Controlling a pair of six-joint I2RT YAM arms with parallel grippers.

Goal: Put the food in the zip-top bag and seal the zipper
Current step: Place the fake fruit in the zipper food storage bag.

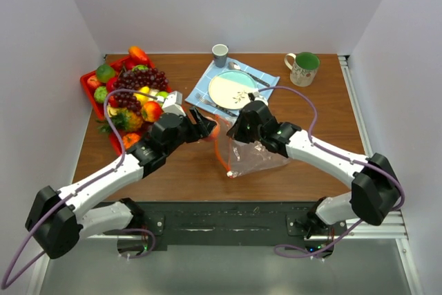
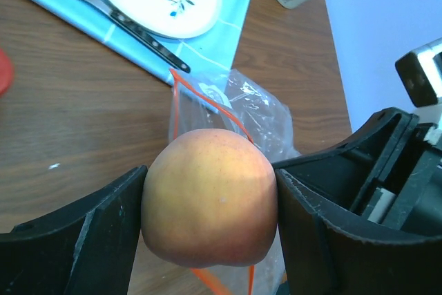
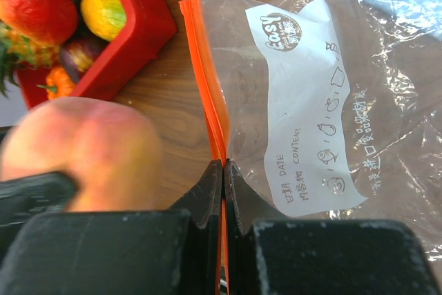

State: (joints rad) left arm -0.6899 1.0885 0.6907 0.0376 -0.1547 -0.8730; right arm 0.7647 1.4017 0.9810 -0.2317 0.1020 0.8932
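Note:
My left gripper (image 2: 208, 202) is shut on a peach (image 2: 209, 197), held just left of the bag's mouth (image 1: 213, 131); the peach also shows in the right wrist view (image 3: 83, 150). The clear zip-top bag (image 1: 257, 155) hangs over the table centre with its white label (image 3: 304, 101) up. My right gripper (image 3: 222, 170) is shut on the orange-red zipper strip (image 3: 207, 81) and holds the mouth edge up (image 1: 238, 129). The zipper outlines the mouth below the peach (image 2: 181, 94). More toy fruit, grapes (image 1: 140, 79) and apples, fills the red tray (image 1: 88, 77).
A blue napkin (image 1: 207, 81) with a white plate (image 1: 232, 90), fork and knife lies behind the bag. A small grey cup (image 1: 219, 54) and a green-lined mug (image 1: 302, 68) stand at the back. White walls close in both sides.

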